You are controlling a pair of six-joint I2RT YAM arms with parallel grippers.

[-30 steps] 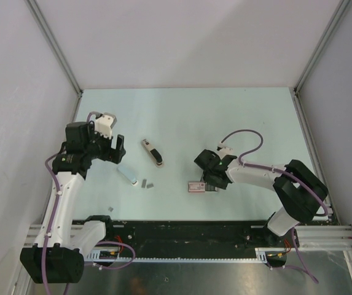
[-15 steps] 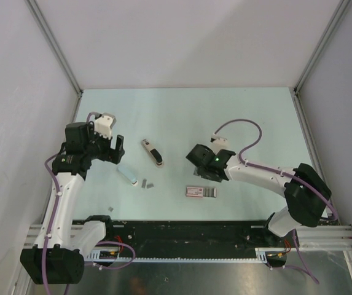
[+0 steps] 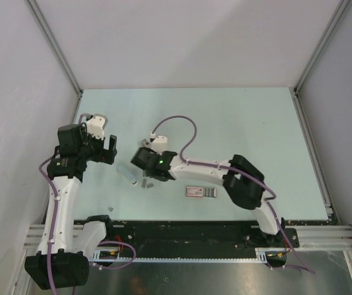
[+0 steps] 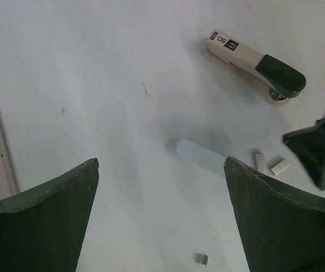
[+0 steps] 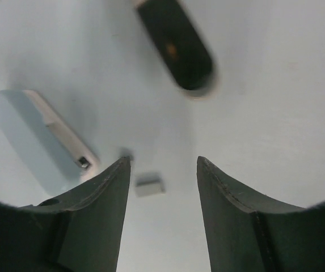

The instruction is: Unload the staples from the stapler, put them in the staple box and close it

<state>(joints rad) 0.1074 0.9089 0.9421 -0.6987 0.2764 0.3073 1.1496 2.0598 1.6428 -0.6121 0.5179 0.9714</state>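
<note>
The stapler lies in one piece. A separate pale-blue tool lies flat, also in the left wrist view and the right wrist view. The beige and black stapler lies beyond it; its black end shows in the right wrist view. Two short staples strips lie beside the pale-blue tool. My right gripper is open just above them, one strip between its fingers, untouched. My left gripper is open and empty, left of the pale-blue tool.
A flat red, white and grey box lies right of the staples. One more tiny staple piece lies near the front edge, also in the left wrist view. The right arm stretches across the table's middle. A rail runs along the near edge.
My right arm has swung left from beside the box to above the staples next to the pale-blue tool, covering the stapler in the top view. My left gripper shifted slightly left.
</note>
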